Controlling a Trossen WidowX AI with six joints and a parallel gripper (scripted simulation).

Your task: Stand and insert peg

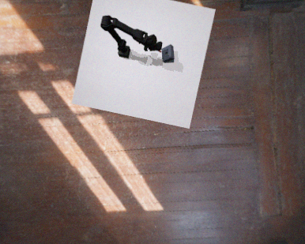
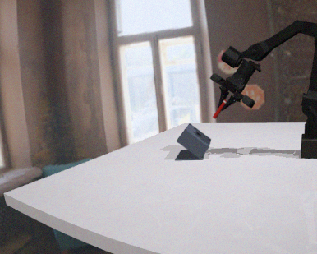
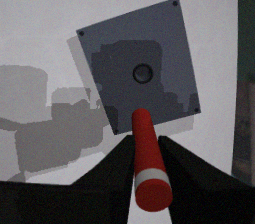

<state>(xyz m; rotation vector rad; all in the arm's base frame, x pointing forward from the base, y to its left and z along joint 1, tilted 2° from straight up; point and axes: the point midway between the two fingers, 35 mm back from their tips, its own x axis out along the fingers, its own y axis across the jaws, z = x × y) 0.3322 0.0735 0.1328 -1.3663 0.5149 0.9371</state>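
The red peg (image 2: 218, 111) (image 3: 147, 150) is held in the air, tilted. Its white-banded end is nearest the wrist camera, and its plain end points down toward the panel. My gripper (image 2: 224, 103) (image 3: 145, 142) is shut on the peg, with a black finger on either side of it. The blue-grey sloped panel (image 1: 171, 56) (image 2: 192, 142) (image 3: 180, 55) stands just ahead and below. Its round hole (image 3: 142, 73) shows just above the peg's plain end in the wrist view. In the exterior view there is a gap between peg and panel. The peg is mostly hidden in the top view.
The white table (image 1: 136, 90) (image 2: 153, 196) carries the arm's base (image 1: 124, 52) (image 2: 314, 146) and the panel. Shadows of the arm fall across the table and the panel's face. The table's edge shows at the right in the wrist view, beyond the panel.
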